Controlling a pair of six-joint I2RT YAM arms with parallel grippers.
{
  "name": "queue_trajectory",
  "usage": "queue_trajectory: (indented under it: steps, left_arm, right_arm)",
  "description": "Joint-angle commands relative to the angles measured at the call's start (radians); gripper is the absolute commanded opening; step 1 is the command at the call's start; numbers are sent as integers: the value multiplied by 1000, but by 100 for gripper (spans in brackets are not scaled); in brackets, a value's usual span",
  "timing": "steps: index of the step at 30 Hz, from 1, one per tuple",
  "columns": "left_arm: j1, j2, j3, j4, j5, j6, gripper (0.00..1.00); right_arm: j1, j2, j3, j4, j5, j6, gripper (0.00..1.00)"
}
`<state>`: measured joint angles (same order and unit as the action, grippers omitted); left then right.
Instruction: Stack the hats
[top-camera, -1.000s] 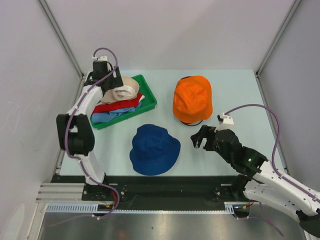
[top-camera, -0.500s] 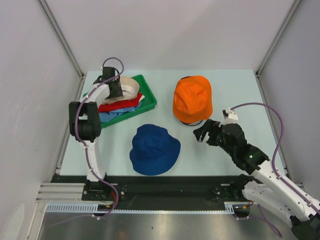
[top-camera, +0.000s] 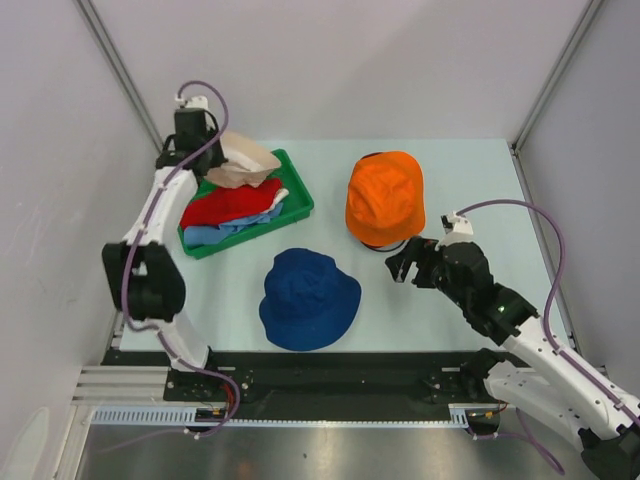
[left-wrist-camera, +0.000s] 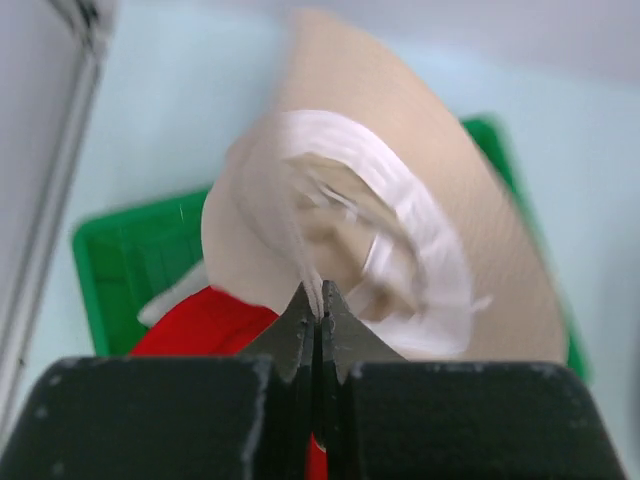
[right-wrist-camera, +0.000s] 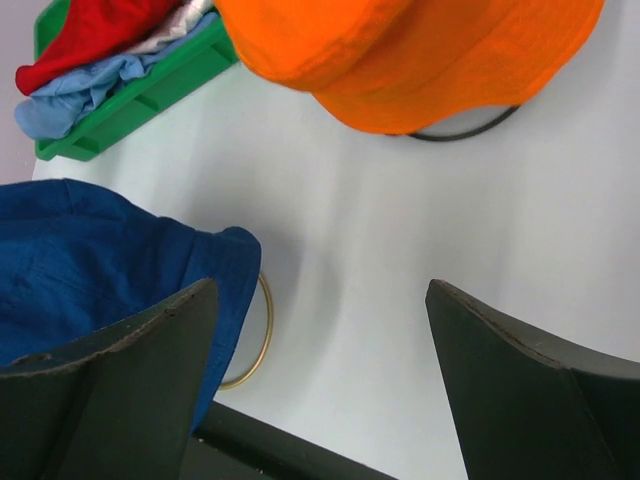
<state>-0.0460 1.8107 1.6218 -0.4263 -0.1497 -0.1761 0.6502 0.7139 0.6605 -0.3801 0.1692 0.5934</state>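
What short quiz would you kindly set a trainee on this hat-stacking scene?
1. True or false: the left claw is shut on the beige hat.
2. Which of these lies in the green tray? A) a red hat B) a yellow hat C) a purple hat
3. Fill in: the wire ring showing under the navy hat is ___ in colour.
Key: 1 true; 2 A; 3 gold.
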Motion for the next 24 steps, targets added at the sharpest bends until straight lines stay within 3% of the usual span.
queue_trajectory:
  steps: [1, 5, 10, 15, 24]
  left_arm:
    - [-21, -255, 76, 73, 105, 110, 0]
    - [-57, -411, 30, 116, 225, 173, 1]
    - [-103, -550, 7, 112, 527, 217, 0]
    - [-204, -631, 33, -3, 547, 213, 0]
    - [-386, -680, -27, -6, 406, 216, 0]
  right_arm:
    - [0, 18, 106, 38, 36, -85, 90]
    - [6, 36, 155, 90, 3, -119, 90]
    - [35, 90, 240, 184, -79, -156, 90]
    - [138, 162, 329, 254, -60, -216, 90]
    - [262, 194, 384, 285, 1, -221, 90]
